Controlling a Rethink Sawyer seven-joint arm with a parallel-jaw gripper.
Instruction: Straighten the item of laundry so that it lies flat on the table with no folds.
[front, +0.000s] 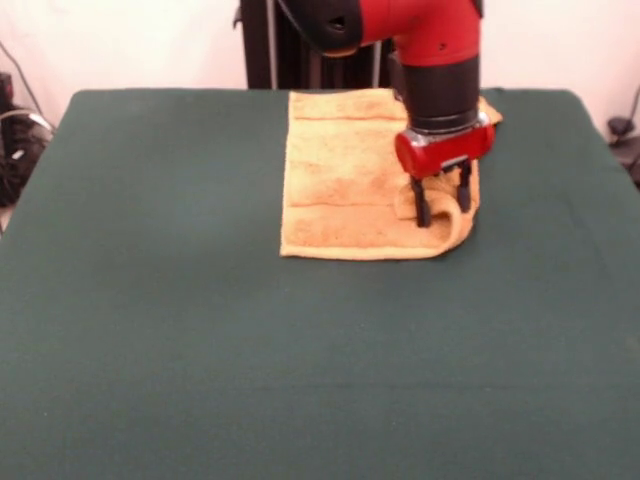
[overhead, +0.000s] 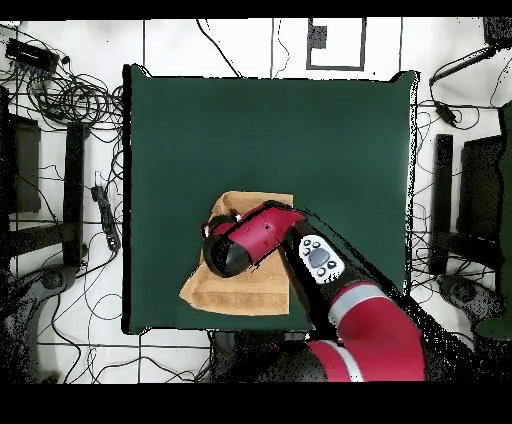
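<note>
On the table (front: 200, 350), which is covered in dark green cloth, the towel (front: 340, 180) sits at the far side in the front view, a bit right of centre, with its far end right at the table's back edge. It's golden-orange terry, and you can see a woven band running across it near the close end and another near the far end.

Most of it looks pretty flat, the left edge is straight and the near left corner is square. The near right corner is the messy bit: it's curled up and folded back over itself, making a rounded lump instead of a clean corner. The far right corner also sticks out a little past the arm.

The arm (front: 430, 50) comes down over the towel's right side, red and black, and the gripper (front: 441, 204) is planted right at that rumpled corner. Its two black fingers (front: 421, 205) point down with a gap between them, and a ridge of towel seems to be standing up in that gap, but the gripper is open and isn't pinching the towel's fold, fingertips down at cloth level.

From overhead the arm hides a lot of the towel (overhead: 250, 290), but you can see it lying near the table's (overhead: 200, 130) base-side edge, slightly skewed, with one corner poking out beside the gripper head.
</note>
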